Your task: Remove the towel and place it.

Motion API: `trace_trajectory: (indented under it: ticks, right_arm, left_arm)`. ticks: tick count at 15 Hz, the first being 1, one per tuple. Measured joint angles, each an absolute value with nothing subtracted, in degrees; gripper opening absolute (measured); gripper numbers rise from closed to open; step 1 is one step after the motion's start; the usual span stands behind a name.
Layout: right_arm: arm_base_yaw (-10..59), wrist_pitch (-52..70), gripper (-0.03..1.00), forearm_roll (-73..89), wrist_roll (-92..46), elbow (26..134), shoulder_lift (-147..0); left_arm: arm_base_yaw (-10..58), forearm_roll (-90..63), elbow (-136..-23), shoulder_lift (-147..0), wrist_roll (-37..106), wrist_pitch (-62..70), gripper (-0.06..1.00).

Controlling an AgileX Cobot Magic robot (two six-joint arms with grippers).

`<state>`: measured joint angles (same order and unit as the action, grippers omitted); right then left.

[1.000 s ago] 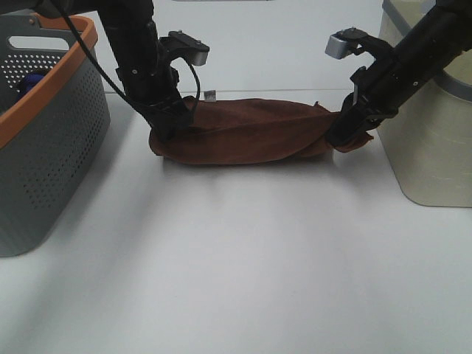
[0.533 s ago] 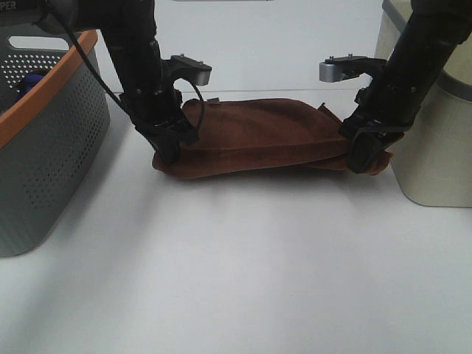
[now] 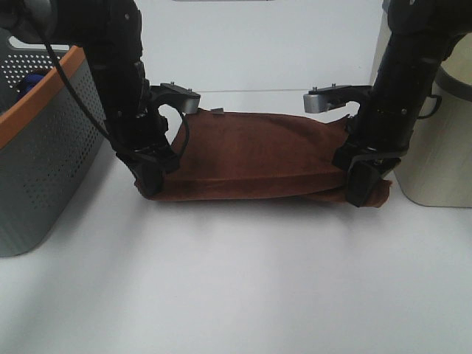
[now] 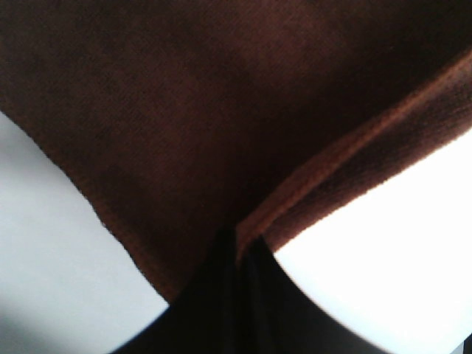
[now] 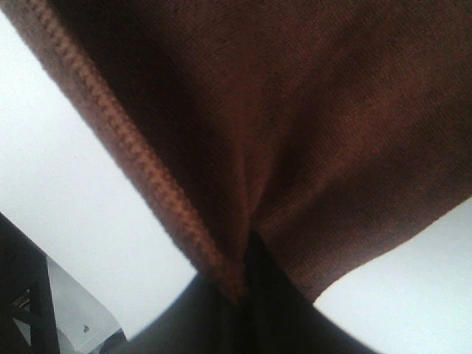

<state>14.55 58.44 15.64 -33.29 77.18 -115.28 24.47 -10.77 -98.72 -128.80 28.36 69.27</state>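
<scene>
Fingers of the left gripper (image 3: 150, 181) are clamped on one end of the towel (image 3: 254, 156); those of the right gripper (image 3: 361, 190) are clamped on the other end. Both wrist views confirm cloth pinched between closed jaws.

Position: the towel hangs stretched between the two grippers over the middle of the bench (image 3: 243, 287), towards its far edge, its lower fold at or just above the surface; contact cannot be confirmed.

Risks:
- Each pinch takes only a narrow bunch of plush cloth at the hem. Uneven pulling apart could slip one end free and drop that side.
- If the arms close together, the middle would sag and drag.
- A small light tag (image 3: 219, 111) at the far edge shows the cloth is doubled; loose layers may unfold unevenly on release.

Clearance:
- The grey basket (image 3: 51, 140) with orange rim stands near the left arm.
- The pale bin (image 3: 435, 158) stands just beside the right arm.
- Sideways room is tight on both sides.
- The near half of the bench is bare, giving the freest room.
</scene>
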Motion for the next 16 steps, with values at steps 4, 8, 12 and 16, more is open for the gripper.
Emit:
trace_trajectory:
  ticks: [4,8,12,16]
  right_arm:
    - [14.8,57.6,0.02,17.3,-32.1,73.2,-115.3]
    - [14.8,57.1,0.04,18.7,-30.8,72.5,-115.3]
    - [14.8,57.4,0.34,19.0,-25.9,72.5,-115.3]
    - [14.8,61.8,0.65,19.0,-18.7,72.5,-115.2]
  left_arm:
    - [24.5,-11.1,-97.2,-128.7,28.5,69.3,0.0]
    - [24.5,-10.9,-97.2,-128.6,28.5,69.3,0.0]
    - [24.5,-9.9,-97.2,-128.6,28.0,69.3,0.0]
    - [24.5,-8.7,-97.2,-128.6,23.6,69.4,0.44]
